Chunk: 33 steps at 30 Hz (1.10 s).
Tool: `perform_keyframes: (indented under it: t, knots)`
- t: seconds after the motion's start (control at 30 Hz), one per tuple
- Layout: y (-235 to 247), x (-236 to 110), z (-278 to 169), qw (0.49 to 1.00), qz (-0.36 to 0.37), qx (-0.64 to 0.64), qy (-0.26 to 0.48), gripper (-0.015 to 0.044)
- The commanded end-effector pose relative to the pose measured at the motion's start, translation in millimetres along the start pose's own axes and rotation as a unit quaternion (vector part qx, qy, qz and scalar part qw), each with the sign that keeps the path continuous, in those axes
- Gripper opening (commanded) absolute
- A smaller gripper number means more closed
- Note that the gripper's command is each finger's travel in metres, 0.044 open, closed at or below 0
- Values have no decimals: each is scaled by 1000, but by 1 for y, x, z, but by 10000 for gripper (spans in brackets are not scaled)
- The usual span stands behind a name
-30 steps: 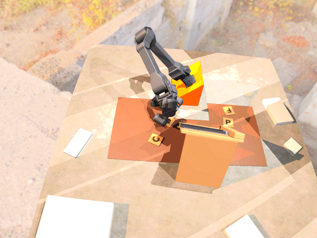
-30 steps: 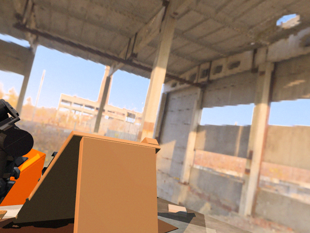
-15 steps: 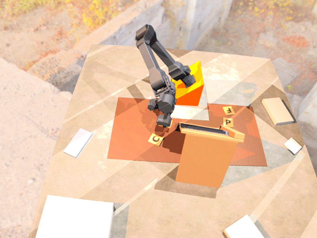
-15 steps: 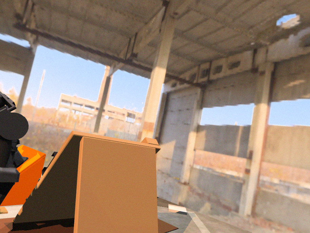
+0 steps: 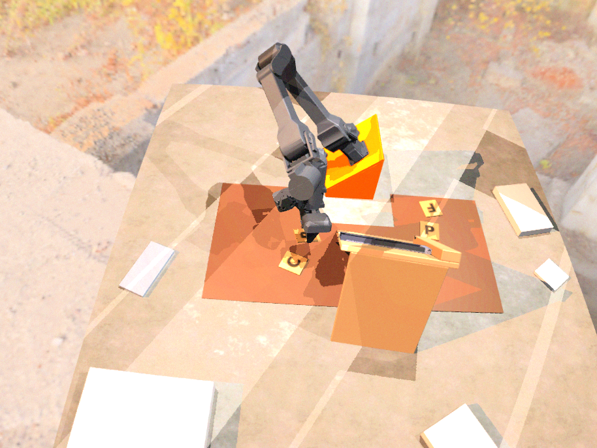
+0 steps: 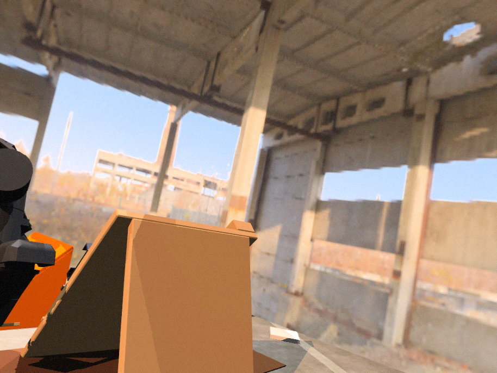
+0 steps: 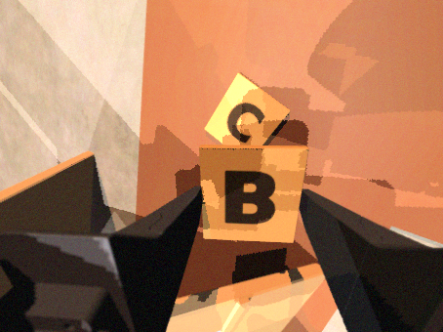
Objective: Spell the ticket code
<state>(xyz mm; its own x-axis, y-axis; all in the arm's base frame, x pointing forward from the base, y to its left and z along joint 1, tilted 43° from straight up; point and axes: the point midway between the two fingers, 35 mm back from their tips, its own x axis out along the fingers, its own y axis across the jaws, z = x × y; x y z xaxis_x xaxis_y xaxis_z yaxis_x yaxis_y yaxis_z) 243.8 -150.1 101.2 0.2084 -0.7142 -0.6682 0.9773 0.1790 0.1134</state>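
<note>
My gripper [image 5: 309, 236] [image 7: 250, 194] is shut on the B tile [image 5: 300, 235] [image 7: 251, 203] and holds it a little above the orange mat [image 5: 241, 284], just left of the board's left end. The C tile [image 5: 292, 262] [image 7: 244, 112] lies flat on the mat beyond it, turned askew. The P tile [image 5: 429, 230] and the F tile [image 5: 430, 208] lie on the mat behind the board's right end. The orange board [image 5: 385, 298] [image 6: 180, 297] stands on the mat with its dark letter rail [image 5: 383, 242] along the top; I see no tiles in the rail. I cannot read any ticket.
An orange and yellow wedge block [image 5: 356, 178] [image 6: 39, 288] stands behind the arm. White slabs lie around the counter: at the left [image 5: 147, 267], front left [image 5: 140, 409], front right [image 5: 458, 429], right [image 5: 523, 209] and a small one [image 5: 550, 273].
</note>
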Motion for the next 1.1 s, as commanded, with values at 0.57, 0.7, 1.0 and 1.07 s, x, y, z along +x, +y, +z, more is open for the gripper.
perform_keyframes:
  t: [0.57,0.7,1.0,1.07]
  knots:
    - [39,-32,17,946,101,-298,-72,0]
    - [45,-38,20,925,114,-351,-92,0]
    - [57,-55,28,865,132,-463,-145,0]
    - [60,-59,30,849,134,-486,-157,0]
